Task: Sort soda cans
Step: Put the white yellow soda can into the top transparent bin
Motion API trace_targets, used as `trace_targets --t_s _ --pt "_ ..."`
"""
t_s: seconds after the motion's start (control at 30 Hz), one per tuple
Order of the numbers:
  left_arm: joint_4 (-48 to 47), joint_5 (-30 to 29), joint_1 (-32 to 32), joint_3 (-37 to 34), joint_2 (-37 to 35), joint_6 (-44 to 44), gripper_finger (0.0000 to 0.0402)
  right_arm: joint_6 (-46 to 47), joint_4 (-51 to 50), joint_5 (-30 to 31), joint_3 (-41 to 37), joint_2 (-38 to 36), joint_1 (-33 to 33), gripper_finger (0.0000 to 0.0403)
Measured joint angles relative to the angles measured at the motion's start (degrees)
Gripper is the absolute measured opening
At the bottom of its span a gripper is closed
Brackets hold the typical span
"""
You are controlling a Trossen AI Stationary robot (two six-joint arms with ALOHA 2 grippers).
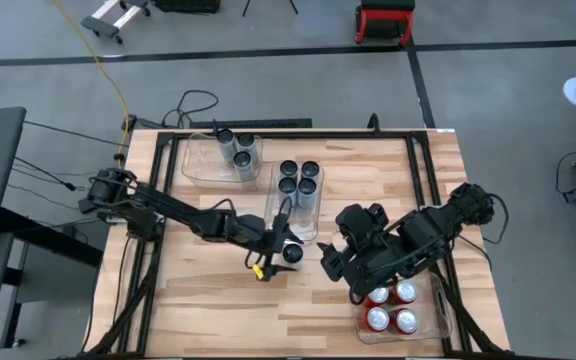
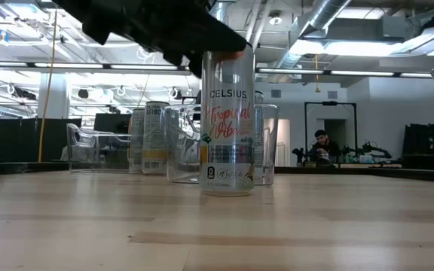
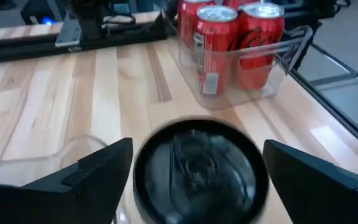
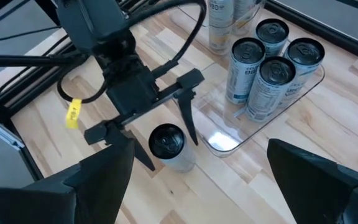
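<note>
A silver-grey soda can with a black top stands upright on the wooden table, near its middle. My left gripper is open. Its fingers stand on either side of the can's upper part, with a gap showing on both sides. My right gripper hangs open in the air to the can's right, with nothing between its fingers. Several red cans stand in a clear bin at the near right.
A clear bin just beyond the lone can holds several dark-topped silver cans. Another clear bin at the far left holds three cans. Bare wood lies toward the table's near left. A black frame rail runs round the table.
</note>
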Motion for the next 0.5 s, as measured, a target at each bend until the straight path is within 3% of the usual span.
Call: trace_targets --t_s 0.33,0.5 --pt "-2.4 0.7 1.7 1.2 0.0 0.4 0.0262 0.2 0.0 0.0 0.0 0.0 0.0 0.0384" --pt "-3.7 1.5 1.8 1.2 -0.1 0.6 0.0255 0.2 0.0 0.0 0.0 0.0 0.0 0.0384"
